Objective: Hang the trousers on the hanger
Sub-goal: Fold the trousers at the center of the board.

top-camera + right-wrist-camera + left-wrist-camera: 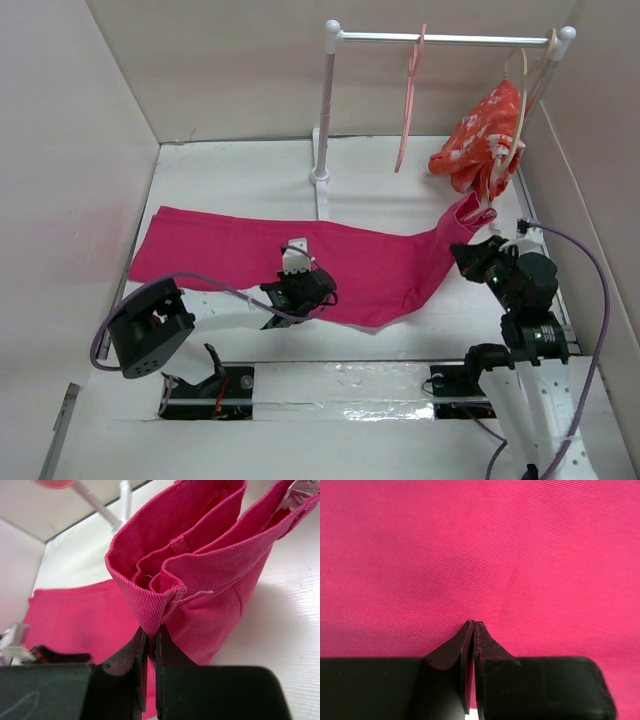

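Right fingers [172, 655] pinch the waist end of the trousers [380, 265], held up off the counter [230, 170] in front of the hanger [408, 100], and left fingers [490, 645] are closed tight, tips on the trousers' middle.

trousers [480, 555] edges cut off in left wrist view, rack post [125, 495] blurred

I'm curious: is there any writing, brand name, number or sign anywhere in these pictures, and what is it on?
No text can be read anywhere.
The trousers: plain cloth, no print.
A pale tag at their waistband: too blurred to read.
The floral garment: flowers only, no words.
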`<state>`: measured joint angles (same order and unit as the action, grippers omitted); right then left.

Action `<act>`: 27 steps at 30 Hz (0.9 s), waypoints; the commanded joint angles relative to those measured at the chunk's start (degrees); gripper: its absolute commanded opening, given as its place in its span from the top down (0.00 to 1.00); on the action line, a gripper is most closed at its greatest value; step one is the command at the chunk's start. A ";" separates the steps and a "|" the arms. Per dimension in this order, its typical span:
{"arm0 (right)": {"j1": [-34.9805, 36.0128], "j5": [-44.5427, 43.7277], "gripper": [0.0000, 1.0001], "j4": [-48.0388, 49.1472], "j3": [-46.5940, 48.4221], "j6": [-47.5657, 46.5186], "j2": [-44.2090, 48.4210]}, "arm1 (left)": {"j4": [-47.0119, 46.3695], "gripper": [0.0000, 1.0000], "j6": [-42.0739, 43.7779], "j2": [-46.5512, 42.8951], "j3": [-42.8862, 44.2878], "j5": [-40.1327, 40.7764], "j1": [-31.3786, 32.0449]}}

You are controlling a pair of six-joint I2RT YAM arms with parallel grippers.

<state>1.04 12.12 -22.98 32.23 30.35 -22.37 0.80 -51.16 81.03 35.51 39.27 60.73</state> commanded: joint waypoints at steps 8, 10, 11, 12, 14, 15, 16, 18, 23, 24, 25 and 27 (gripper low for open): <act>4.67 5.87 1.00 -5.58 21.55 -3.72 -6.19 | -8.01 1.00 -4.29 -1.24 -8.00 -2.88 4.56; 4.67 8.27 1.00 -5.67 25.15 -3.98 -7.94 | -7.57 1.00 -4.92 0.62 -6.68 -2.62 6.59; 4.67 10.27 1.00 -5.67 26.38 -3.89 -8.65 | -7.30 1.00 -5.27 2.70 -6.07 -2.18 7.55; 4.67 11.42 1.00 -5.50 27.61 -3.72 -9.35 | -6.26 1.00 -6.40 3.86 -5.37 -1.83 8.34; 6.33 14.67 1.00 -3.57 30.60 -2.40 -11.02 | -5.11 1.00 -7.20 7.18 -2.83 -1.04 10.19; 6.34 15.56 1.00 -2.86 31.57 -1.96 -11.64 | -4.23 1.00 -7.90 8.25 -2.03 -0.86 10.81; 6.95 16.26 1.00 -1.55 33.58 -1.26 -12.34 | -4.14 1.00 -8.08 9.05 -0.63 -0.86 11.94; 6.96 18.89 1.00 -0.84 35.44 -1.08 -15.14 | -4.75 1.00 -8.08 11.42 0.61 -1.30 13.09; 6.96 21.10 1.00 2.15 37.82 -1.35 -19.55 | -6.07 1.00 -7.73 16.94 6.49 -1.82 16.52; 7.48 22.23 1.00 2.76 38.08 -1.26 -20.16 | -5.81 1.00 -7.64 18.01 7.55 -1.91 17.22; 8.01 22.25 1.00 4.16 38.43 -1.08 -21.39 | -5.46 1.00 -7.47 19.06 8.60 -2.09 17.23; 10.02 19.89 1.00 5.23 40.09 -1.08 -22.62 | -4.06 1.00 -7.82 21.79 11.16 -1.65 17.84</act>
<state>8.78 30.59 -26.28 67.77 28.34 -43.97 -7.51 -57.74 98.63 45.01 43.48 77.32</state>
